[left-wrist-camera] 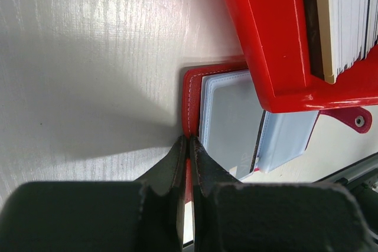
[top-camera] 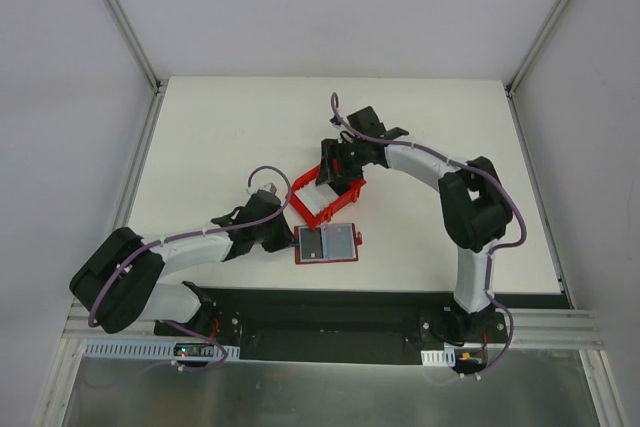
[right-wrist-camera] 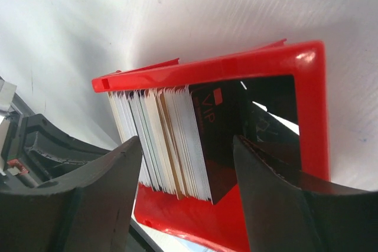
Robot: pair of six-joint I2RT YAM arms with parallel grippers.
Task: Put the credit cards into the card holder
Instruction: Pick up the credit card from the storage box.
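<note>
I had the left arm stretched low from 8 o'clock; left gripper (left-wrist-camera: 188, 146) pinched tight on the open wallet's (top-camera: 327, 244) 9 o'clock edge; right gripper (right-wrist-camera: 186, 143), tipped down, jaws wide and empty, hung over the cards (right-wrist-camera: 156, 140) in the bin (right-wrist-camera: 307, 87), 12 o'clock of the wallet.

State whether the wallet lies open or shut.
Open: the wallet lies spread flat, pale inner pockets facing up.

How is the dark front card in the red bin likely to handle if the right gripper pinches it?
The dark card looks thin and flat, so it is probably light and fairly stiff. It stands packed against the pale cards in the red bin, so a neighbour may drag up with it.
</note>
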